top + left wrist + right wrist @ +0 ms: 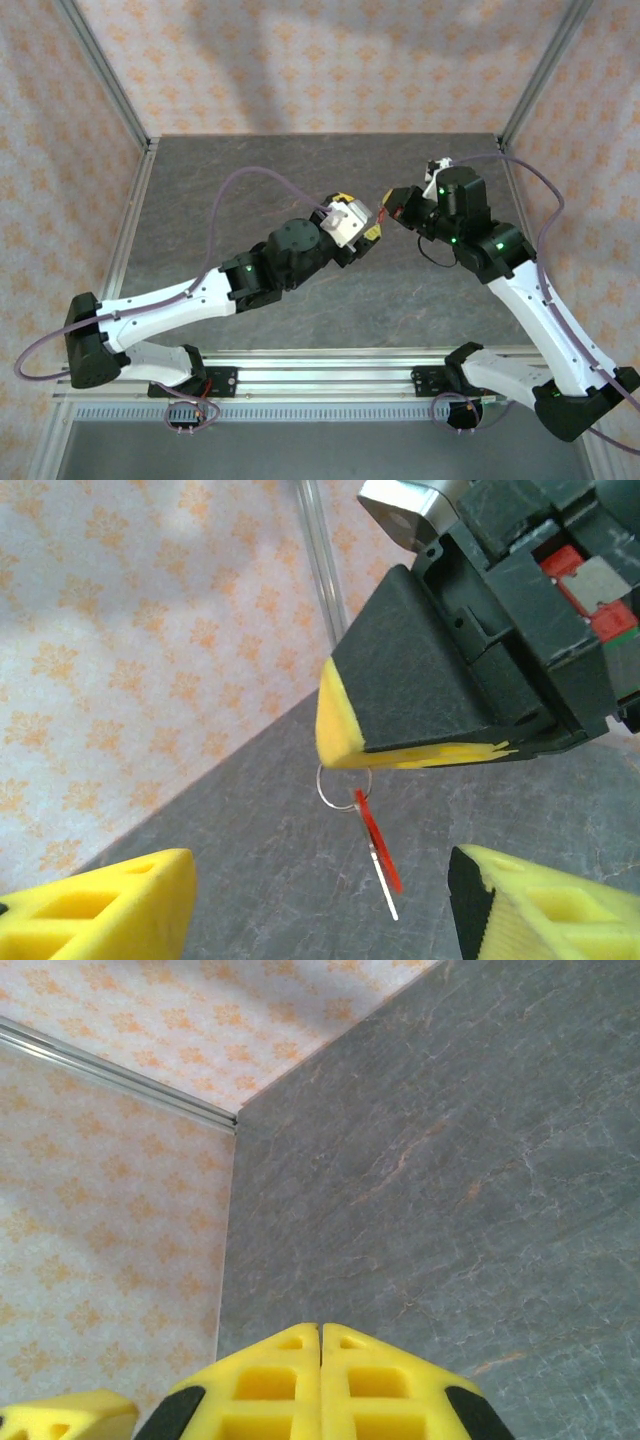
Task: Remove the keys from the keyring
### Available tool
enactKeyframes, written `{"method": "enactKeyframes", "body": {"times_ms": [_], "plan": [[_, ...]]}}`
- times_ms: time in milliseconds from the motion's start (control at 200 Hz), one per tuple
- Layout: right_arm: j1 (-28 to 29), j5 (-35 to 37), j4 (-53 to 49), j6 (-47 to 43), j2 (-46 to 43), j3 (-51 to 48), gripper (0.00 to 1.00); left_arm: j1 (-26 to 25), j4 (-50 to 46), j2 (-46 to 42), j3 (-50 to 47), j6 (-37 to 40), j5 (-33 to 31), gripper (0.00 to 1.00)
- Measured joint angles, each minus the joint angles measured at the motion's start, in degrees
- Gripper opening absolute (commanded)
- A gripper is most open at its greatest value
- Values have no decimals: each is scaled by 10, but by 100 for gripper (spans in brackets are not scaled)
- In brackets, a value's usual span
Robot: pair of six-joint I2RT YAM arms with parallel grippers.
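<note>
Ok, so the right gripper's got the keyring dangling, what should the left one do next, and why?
Probably ease the left gripper forward so its open jaws flank the key, then close. The right gripper is shut on the keyring, and the key hangs free below it, ahead of the left fingers, untouched.

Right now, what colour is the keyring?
The keyring is silvery; the left wrist view shows it best.

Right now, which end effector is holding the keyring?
The right end effector: it is pinched shut on the silvery keyring, with a silvery key dangling below. The left end effector is open, holding nothing.
</note>
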Motion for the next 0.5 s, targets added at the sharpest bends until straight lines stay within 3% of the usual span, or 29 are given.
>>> {"method": "enactKeyframes", "body": {"times_ms": [275, 501], "plan": [[0, -5, 15, 11, -10, -1, 3, -17, 5, 53, 27, 31, -40, 70], [0, -14, 20, 17, -13, -5, 3, -17, 17, 71, 47, 49, -65, 61]]}}
